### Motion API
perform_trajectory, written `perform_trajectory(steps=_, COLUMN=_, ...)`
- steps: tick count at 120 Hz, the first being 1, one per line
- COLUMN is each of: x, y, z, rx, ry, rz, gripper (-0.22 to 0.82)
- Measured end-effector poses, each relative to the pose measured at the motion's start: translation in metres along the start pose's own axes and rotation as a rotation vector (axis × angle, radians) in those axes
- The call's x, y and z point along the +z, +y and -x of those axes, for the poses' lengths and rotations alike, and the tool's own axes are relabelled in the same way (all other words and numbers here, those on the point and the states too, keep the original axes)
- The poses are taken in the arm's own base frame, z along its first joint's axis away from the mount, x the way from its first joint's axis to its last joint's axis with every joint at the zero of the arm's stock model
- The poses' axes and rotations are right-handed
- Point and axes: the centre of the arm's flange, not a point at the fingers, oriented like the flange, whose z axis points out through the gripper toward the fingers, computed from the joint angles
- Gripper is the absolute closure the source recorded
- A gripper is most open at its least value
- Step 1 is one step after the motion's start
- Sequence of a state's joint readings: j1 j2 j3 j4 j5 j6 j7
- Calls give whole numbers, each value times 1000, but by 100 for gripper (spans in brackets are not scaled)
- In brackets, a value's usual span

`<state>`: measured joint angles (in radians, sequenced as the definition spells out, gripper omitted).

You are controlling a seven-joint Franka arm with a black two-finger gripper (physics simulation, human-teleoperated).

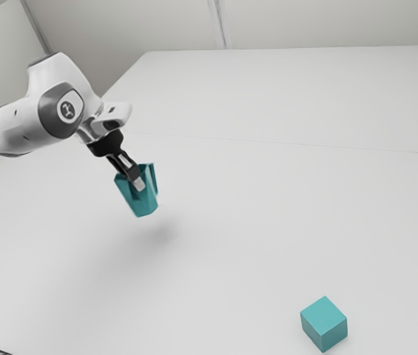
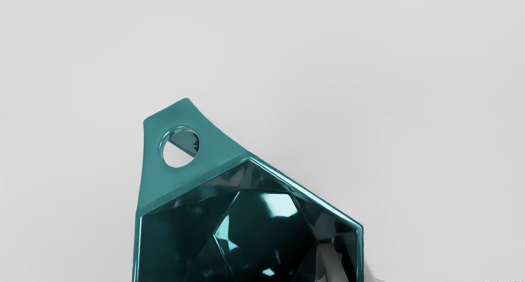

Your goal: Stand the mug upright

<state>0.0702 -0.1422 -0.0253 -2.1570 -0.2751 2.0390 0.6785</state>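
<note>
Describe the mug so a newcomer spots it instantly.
Follow the white arm from the exterior view's left down to its black gripper. The faceted teal mug is held there by its wall, above the white table. Unlike the teal cube resting on the table, it is hollow, with a round-holed handle.

Exterior view: taken from beside the arm (image 1: 16, 133), well back, angled down across the bench (image 1: 268, 222). Wrist view: carried on the arm, close, aimed into the mug (image 1: 141, 204). Shared: mug, bench.
</note>
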Motion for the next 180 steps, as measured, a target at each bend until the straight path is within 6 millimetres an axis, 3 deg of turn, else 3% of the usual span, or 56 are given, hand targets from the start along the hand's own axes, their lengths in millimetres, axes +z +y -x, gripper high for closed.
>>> perform_trajectory(steps=20, x=3, y=18, z=6, rx=-29, ry=-60, rz=-82, gripper=79)
perform_trajectory(steps=43, x=25, y=23, z=15, rx=-94, ry=-104, rz=-165, gripper=79)
perform_trajectory(steps=76, x=38, y=29, z=16, rx=-186, ry=-27, rz=-232, gripper=79)
perform_trajectory(steps=180, x=86, y=37, z=47, rx=-354, ry=137, rz=-287, gripper=79)
